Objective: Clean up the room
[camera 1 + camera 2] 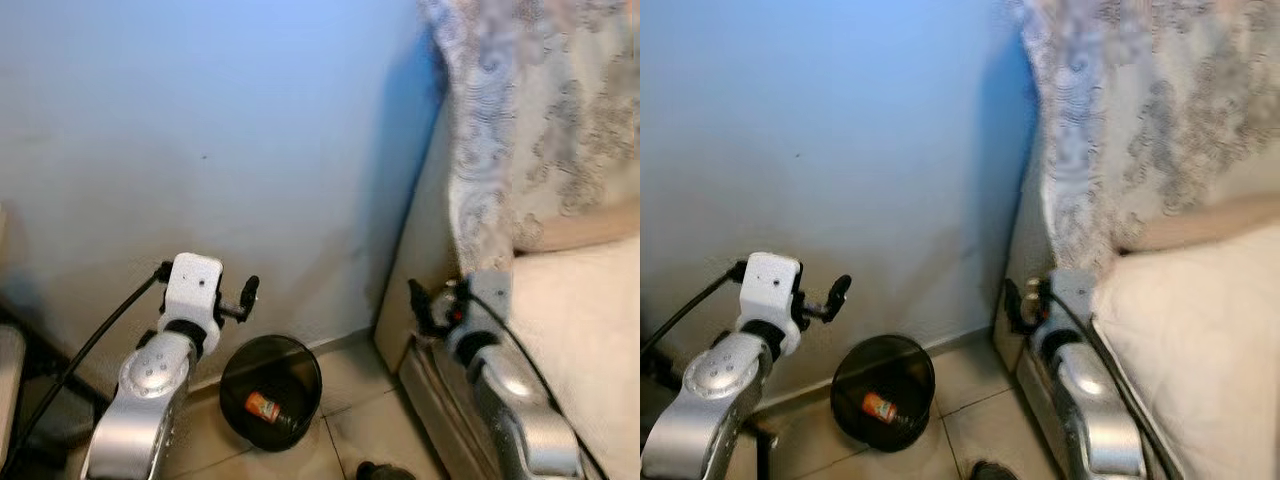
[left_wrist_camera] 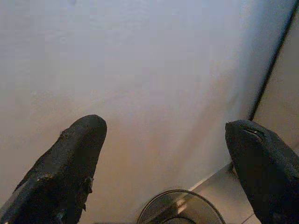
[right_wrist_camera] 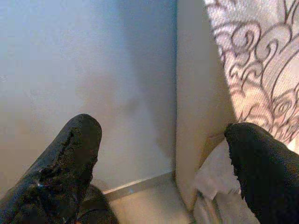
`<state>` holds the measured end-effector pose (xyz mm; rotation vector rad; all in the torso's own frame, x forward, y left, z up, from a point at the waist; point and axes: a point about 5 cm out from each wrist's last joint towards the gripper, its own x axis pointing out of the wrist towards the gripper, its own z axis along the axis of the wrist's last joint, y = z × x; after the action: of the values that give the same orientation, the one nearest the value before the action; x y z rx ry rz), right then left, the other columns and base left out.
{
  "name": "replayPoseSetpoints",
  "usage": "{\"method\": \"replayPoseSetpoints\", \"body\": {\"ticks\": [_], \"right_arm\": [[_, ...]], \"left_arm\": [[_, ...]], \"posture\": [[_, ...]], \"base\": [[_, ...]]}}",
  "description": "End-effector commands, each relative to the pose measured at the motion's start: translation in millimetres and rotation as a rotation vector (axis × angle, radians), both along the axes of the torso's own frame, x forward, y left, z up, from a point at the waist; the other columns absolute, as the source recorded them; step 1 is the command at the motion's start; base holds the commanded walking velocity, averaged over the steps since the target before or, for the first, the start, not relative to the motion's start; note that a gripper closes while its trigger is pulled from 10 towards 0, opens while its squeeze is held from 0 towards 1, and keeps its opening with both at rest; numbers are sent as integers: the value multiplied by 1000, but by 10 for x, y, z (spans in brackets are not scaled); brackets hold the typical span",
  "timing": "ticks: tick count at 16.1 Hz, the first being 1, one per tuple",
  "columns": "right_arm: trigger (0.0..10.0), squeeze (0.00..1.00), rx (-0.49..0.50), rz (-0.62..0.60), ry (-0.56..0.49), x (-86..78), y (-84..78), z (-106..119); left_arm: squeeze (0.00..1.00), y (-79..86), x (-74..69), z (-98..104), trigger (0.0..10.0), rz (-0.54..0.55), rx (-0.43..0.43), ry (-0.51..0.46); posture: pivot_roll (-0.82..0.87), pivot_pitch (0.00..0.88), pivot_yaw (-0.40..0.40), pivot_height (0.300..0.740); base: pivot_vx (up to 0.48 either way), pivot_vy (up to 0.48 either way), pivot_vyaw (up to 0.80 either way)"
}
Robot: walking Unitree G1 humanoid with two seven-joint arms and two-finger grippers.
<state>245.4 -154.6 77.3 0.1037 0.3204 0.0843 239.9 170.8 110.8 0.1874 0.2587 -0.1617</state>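
Observation:
A round black bin (image 1: 270, 388) stands on the tiled floor against the pale blue wall. An orange-labelled can (image 1: 262, 407) lies inside it. My left gripper (image 1: 246, 294) hovers above the bin's left rim, pointing at the wall. In the left wrist view its fingers (image 2: 79, 154) are spread wide with nothing between them, and the bin's rim (image 2: 161, 205) shows below. My right gripper (image 1: 424, 306) is raised to the right of the bin, beside the bed's end panel. It is open and empty too (image 3: 163, 135).
A bed (image 1: 585, 330) with a cream mattress and a beige end panel (image 1: 425, 230) takes up the right side. Lace-patterned fabric (image 1: 530, 110) hangs over it. A small dark object (image 1: 384, 470) lies on the floor tiles near the bottom edge.

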Motion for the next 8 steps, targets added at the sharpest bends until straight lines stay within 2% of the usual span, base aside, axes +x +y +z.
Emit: {"method": "replayPoseSetpoints", "body": {"ticks": [1,8], "right_arm": [[10000,1000,3,-7,-10,7,-21,37],[10000,1000,1,18,-18,-6,-2,57]], "left_arm": [[24,-26,2,11,10000,-15,12,-1],[20,-16,-4,14,10000,12,13,-23]], "posture": [[28,0,48,740],[33,0,42,740]], "base": [[0,0,-781],[0,0,-778]]}}
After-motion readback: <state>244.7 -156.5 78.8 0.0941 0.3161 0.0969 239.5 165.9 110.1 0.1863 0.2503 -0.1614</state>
